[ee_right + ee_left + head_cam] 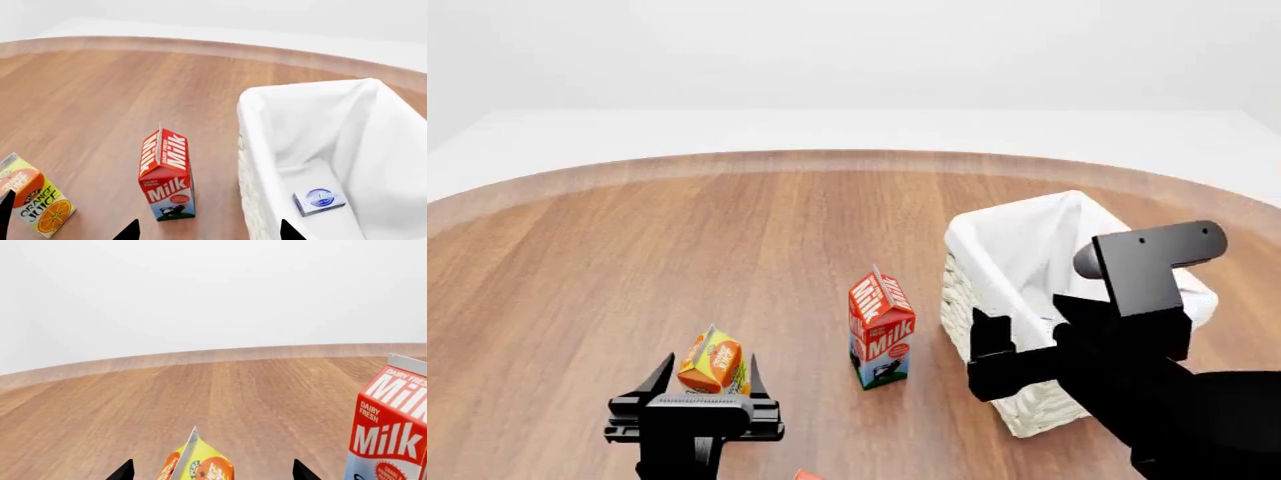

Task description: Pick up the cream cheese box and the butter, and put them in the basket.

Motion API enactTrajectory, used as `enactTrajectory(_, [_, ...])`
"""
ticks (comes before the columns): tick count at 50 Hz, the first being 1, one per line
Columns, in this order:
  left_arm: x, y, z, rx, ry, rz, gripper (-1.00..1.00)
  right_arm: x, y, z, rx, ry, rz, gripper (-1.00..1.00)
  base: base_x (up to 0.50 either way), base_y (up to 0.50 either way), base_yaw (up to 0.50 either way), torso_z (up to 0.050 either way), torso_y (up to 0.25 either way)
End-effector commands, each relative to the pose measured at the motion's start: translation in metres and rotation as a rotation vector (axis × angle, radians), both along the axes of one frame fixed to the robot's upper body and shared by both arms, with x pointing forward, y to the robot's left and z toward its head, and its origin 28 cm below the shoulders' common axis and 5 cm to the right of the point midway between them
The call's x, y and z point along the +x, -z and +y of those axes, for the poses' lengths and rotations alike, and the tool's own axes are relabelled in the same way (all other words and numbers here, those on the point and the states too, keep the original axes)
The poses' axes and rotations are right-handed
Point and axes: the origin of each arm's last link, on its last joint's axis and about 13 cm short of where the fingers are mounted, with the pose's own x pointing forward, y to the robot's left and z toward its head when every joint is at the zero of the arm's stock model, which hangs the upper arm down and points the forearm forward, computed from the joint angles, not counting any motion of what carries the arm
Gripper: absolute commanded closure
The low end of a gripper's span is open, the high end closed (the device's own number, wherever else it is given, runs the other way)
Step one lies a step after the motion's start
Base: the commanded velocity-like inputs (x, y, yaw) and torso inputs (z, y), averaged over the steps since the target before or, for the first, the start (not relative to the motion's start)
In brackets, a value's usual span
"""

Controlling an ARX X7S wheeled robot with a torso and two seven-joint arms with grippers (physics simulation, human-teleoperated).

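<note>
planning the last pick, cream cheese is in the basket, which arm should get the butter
Left. The red sliver at the head view's bottom edge, likely the butter, lies beside the open left hand; the open right hand hangs by the basket, past the milk carton.

Both claws (710,378) (990,352) open, empty.

white basket (267,107), white-blue cream cheese box (319,201), red-white milk carton (166,175).
</note>
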Motion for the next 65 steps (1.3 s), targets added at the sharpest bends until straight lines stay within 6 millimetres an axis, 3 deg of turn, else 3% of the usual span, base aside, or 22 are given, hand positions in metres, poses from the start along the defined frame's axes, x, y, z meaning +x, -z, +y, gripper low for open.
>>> enactTrajectory(1, [0.000,0.000,0.000,0.000,-0.001,0.000,-1.00,-0.007,0.002,-0.004,-0.019,-0.060,-0.006,-1.00,0.00,0.00,0.00,0.000,0.000])
enactTrajectory(52, [0.000,0.000,0.000,0.001,0.000,0.000,-1.00,-0.021,0.008,-0.007,-0.004,-0.309,0.024,-1.00,0.00,0.00,0.00,0.000,0.000])
enactTrajectory(65, [0.000,0.000,0.000,0.003,-0.001,-0.001,-1.00,-0.030,0.011,-0.001,-0.068,-0.436,-0.019,-1.00,0.00,0.00,0.00,0.000,0.000])
